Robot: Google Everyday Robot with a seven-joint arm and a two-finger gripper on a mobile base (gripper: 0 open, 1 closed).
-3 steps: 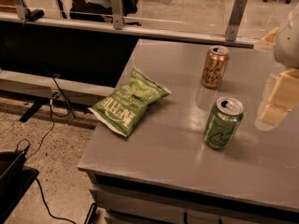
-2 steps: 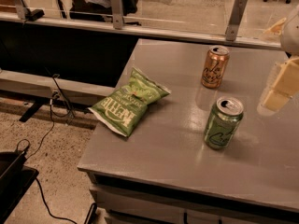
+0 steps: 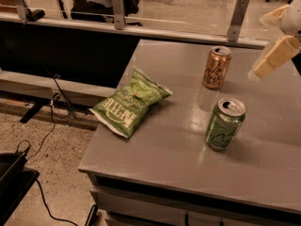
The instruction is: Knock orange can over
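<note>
orange can (image 3: pixel 216 68) stands upright on the desk (image 3: pixel 155 159), toward the back edge, not yet tipped; gripper (image 3: pixel 270 60) hangs in the air to its right, apart from it, angled down toward it; can't tell if it's apart or together; reads as staged for a sideways swipe; bare desk left of the can gives it room to fall; green can (image 3: pixel 225 124) sits nearer the front, off that line; chip bag (image 3: pixel 130 102) lies at the left edge.

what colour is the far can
The slim copper-orange aluminium can bears dark cursive lettering; camera view. The pale claw hovers right of it.
</note>
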